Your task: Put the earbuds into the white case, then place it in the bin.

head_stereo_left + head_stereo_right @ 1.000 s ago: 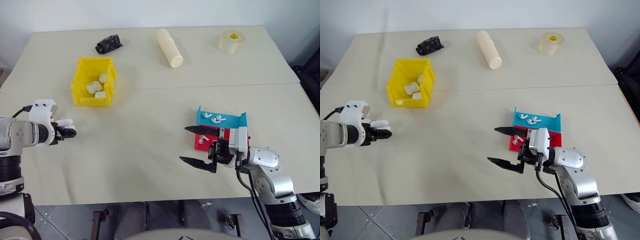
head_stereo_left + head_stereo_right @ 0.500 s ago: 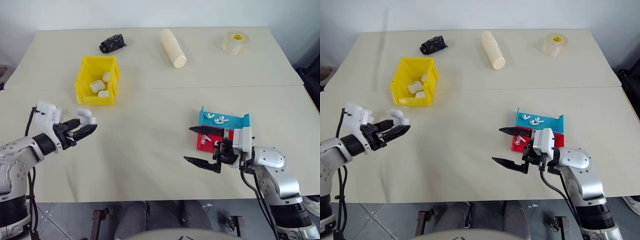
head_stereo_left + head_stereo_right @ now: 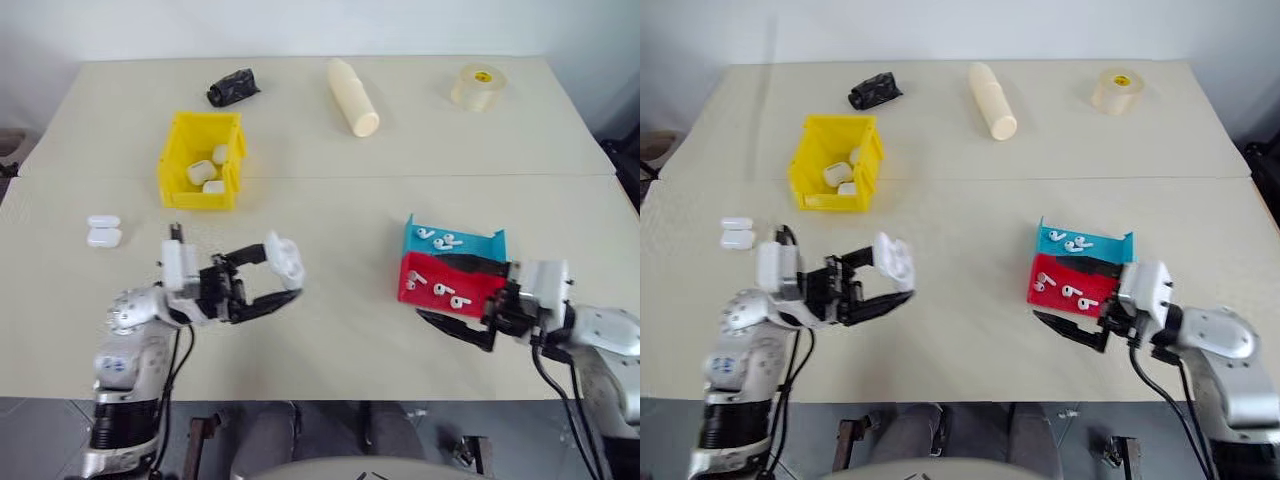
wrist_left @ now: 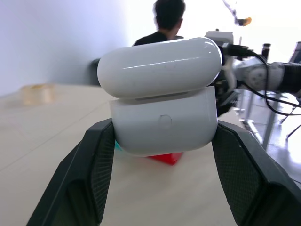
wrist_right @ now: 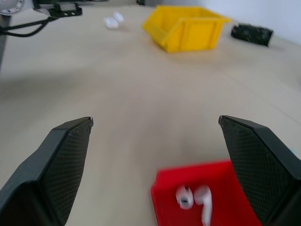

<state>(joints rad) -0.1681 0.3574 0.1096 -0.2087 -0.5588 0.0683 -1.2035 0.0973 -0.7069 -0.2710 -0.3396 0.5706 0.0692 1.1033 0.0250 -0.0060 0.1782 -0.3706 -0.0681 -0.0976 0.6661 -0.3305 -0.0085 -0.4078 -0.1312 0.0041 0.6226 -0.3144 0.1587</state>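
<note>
The left gripper (image 3: 272,280) is clamped on the case (image 3: 284,259), lid ajar, raised above the table's middle; the right gripper (image 3: 468,305) gapes wide around the red tray (image 3: 440,283) of earbuds (image 3: 440,290); loading step; next, pinch one earbud.

Your left gripper (image 3: 284,282) points across toward your right side, roughly level, its two black fingers (image 4: 94,165) clamped on either side of the white case (image 4: 162,113), whose lid stands slightly ajar above the body. The left forearm reaches in from the near left edge of the table, wrist bent inward. Your right gripper (image 3: 1072,302) points toward your left side, level, its jaws spread wide with nothing between them; one finger (image 3: 450,332) lies nearer you, the other farther. The right forearm comes in from the near right.
</note>
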